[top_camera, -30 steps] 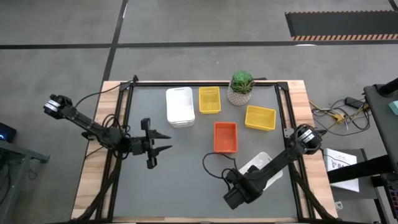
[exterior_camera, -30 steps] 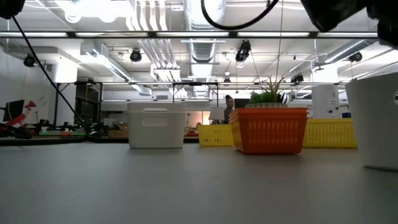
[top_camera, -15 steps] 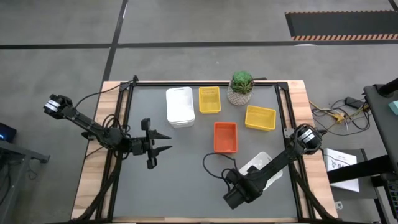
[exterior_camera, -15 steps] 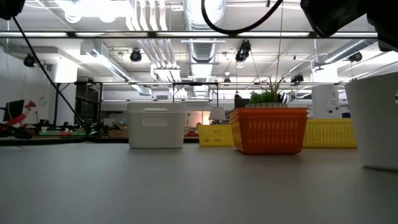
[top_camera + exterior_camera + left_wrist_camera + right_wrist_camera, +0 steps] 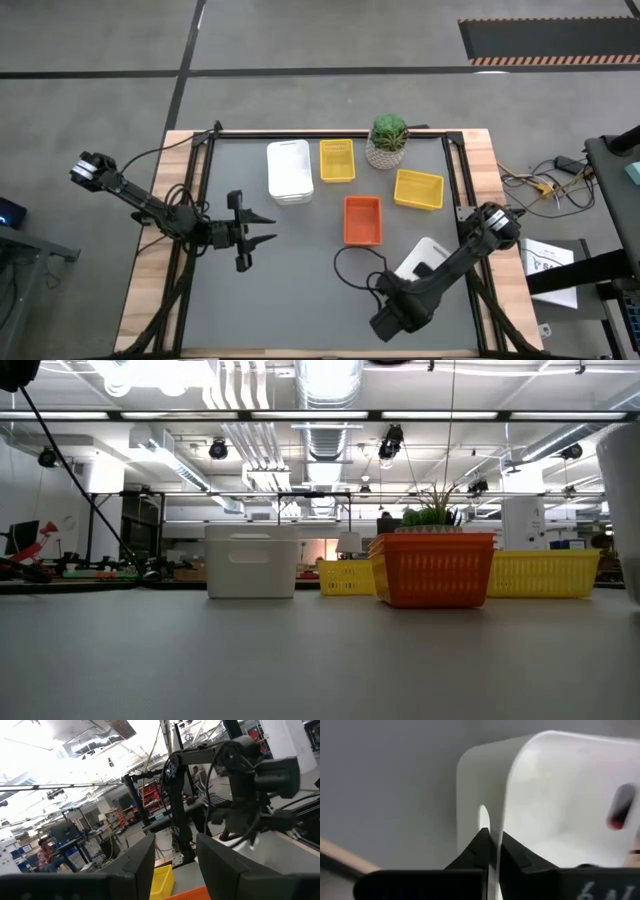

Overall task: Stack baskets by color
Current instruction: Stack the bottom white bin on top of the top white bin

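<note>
Rising a little since a second ago, the right claw (image 5: 492, 851) is now pinching the white basket's (image 5: 424, 256) wall at the near right. Lifting straight should be avoiding tilt; left claw (image 5: 262, 229) is waiting, partly open, empty.

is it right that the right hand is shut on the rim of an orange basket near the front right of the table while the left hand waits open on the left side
Not quite: the basket is white, not orange. The right wrist view shows the right hand shut on the thin rim of the white basket; the high view places it near the table's front right. The orange basket sits untouched mid-table. The left hand does wait open on the left.
</note>
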